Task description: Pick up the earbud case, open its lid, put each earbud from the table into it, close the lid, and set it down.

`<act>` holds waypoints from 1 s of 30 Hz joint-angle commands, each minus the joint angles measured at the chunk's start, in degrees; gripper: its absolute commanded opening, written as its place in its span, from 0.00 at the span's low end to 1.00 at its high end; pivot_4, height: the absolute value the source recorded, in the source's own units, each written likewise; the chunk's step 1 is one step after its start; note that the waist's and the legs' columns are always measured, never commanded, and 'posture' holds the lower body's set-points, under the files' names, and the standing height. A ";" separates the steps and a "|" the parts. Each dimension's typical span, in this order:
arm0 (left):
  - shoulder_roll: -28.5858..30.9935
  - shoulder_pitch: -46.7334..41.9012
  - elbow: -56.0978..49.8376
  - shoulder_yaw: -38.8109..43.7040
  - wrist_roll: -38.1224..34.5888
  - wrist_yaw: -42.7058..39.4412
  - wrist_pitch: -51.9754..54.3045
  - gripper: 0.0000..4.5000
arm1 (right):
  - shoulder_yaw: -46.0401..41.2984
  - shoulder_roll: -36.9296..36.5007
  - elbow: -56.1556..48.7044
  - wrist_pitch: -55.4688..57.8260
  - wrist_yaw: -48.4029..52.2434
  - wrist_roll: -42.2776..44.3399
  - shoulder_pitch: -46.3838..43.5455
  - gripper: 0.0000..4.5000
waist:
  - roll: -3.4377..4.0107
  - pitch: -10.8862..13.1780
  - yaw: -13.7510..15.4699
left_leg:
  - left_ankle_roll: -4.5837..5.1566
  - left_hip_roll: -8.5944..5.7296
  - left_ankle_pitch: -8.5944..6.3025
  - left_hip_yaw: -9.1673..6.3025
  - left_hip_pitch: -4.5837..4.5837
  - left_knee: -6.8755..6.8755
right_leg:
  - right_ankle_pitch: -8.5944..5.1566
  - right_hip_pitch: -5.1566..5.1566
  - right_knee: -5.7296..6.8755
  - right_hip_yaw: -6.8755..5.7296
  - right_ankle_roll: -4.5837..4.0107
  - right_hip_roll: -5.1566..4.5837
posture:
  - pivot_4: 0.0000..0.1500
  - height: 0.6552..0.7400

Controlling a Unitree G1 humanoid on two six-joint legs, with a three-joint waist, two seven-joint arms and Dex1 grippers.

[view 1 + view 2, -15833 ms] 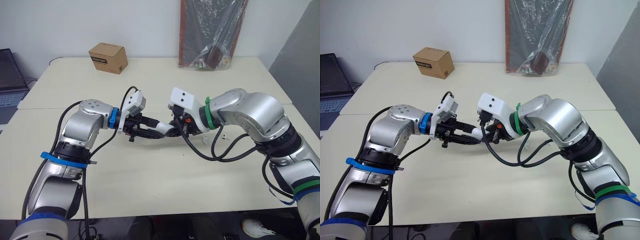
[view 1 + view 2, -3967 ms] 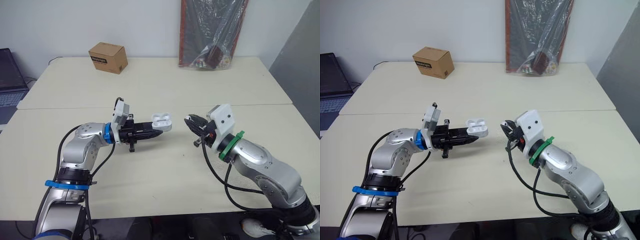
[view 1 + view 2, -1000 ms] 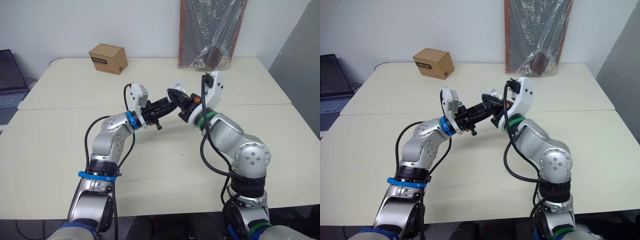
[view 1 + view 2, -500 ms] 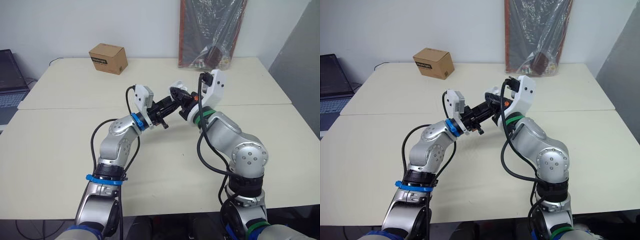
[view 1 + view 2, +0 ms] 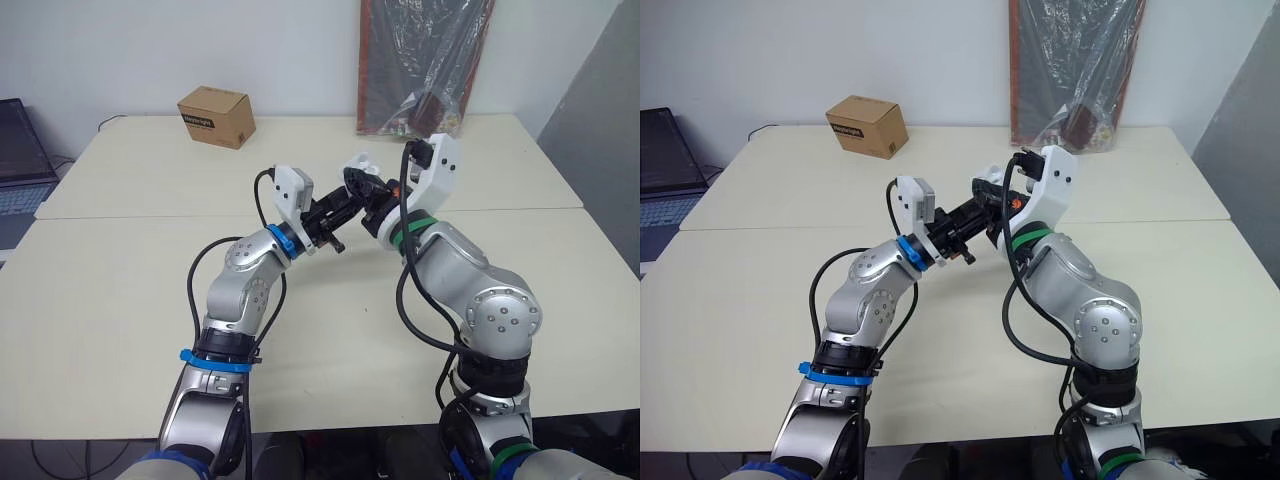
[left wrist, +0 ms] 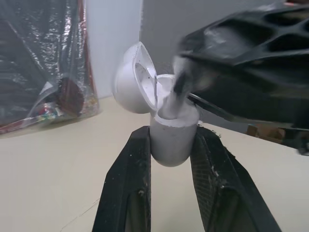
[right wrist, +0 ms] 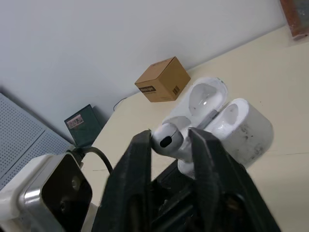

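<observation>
High above the table, my left gripper (image 6: 173,135) is shut on the white earbud case (image 6: 171,142), whose lid (image 6: 133,79) stands open. My right gripper (image 7: 170,137) is shut on a white earbud (image 7: 166,141) and holds its stem at the mouth of the case (image 7: 241,128), beside the raised lid (image 7: 205,99). In the head views the two grippers meet tip to tip, with the left gripper (image 5: 340,200) reaching up from the left. The right gripper (image 5: 372,192) comes in from the right, with the case (image 5: 357,165) at the junction.
A small cardboard box (image 5: 216,115) sits at the table's far left. A dark plastic bag (image 5: 425,65) leans on the wall at the back right, and a laptop (image 5: 20,150) lies beyond the left edge. The cream table (image 5: 330,330) spreads below both arms.
Four seconds ago the grippers were apart and low over the table. Both have since risen and come together, and in the last half second they have edged slightly up and right.
</observation>
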 commanded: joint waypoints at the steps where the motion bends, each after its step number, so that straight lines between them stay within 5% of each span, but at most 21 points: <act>1: 0.15 -1.84 -8.14 1.80 -2.65 -0.88 -3.19 0.18 | -0.70 -2.03 1.56 0.65 -1.16 -4.35 1.41 0.58 | 0.00 0.00 -0.01 | 0.00 0.00 0.00 -0.01 0.00 0.00 | 0.00 0.00 -0.01 -0.01 0.01 0.00 | 1.00 1.00; 7: 0.69 -1.17 -9.00 1.91 -3.57 -1.14 -2.07 0.18 | -0.68 -3.19 -0.06 0.27 0.34 -6.54 2.01 0.99 | 0.09 0.03 0.04 | 0.00 -0.03 0.00 0.02 -0.04 -0.01 | 0.00 -0.02 -0.07 0.03 0.01 -0.02 | 1.00 1.00; 20: 3.59 -0.03 -9.46 1.71 -4.56 -2.16 2.66 0.18 | -3.07 -2.44 -2.51 -0.01 4.20 -2.43 3.84 0.99 | 0.09 0.03 -0.01 | 0.00 -0.02 0.00 -0.01 -0.05 -0.02 | -0.01 -0.02 -0.09 0.00 0.02 -0.01 | 1.00 1.00; 23: 4.83 0.15 -8.96 2.03 -4.80 -2.44 3.75 0.18 | -3.57 -2.97 -3.13 0.12 5.19 -1.15 4.41 0.86 | 0.09 0.03 -0.02 | 0.00 -0.02 0.00 -0.01 -0.05 -0.01 | -0.01 -0.02 -0.08 0.01 0.02 -0.01 | 1.00 1.00; 28: 6.01 0.61 -8.70 2.26 -4.95 -2.51 4.62 0.18 | -3.33 -3.59 -3.64 0.15 6.48 0.04 4.65 0.46 | 0.09 0.03 -0.01 | 0.00 -0.02 0.00 -0.01 -0.05 -0.02 | -0.01 -0.02 -0.08 0.00 0.02 -0.01 | 1.00 1.00; 30: 6.75 1.20 -8.92 2.21 -5.13 -3.03 5.22 0.18 | -3.42 -4.21 -3.86 0.20 6.97 0.56 4.98 0.46 | 0.09 0.03 -0.02 | 0.00 -0.02 0.00 -0.01 -0.06 -0.02 | -0.01 -0.02 -0.09 0.01 0.02 -0.01 | 1.00 1.00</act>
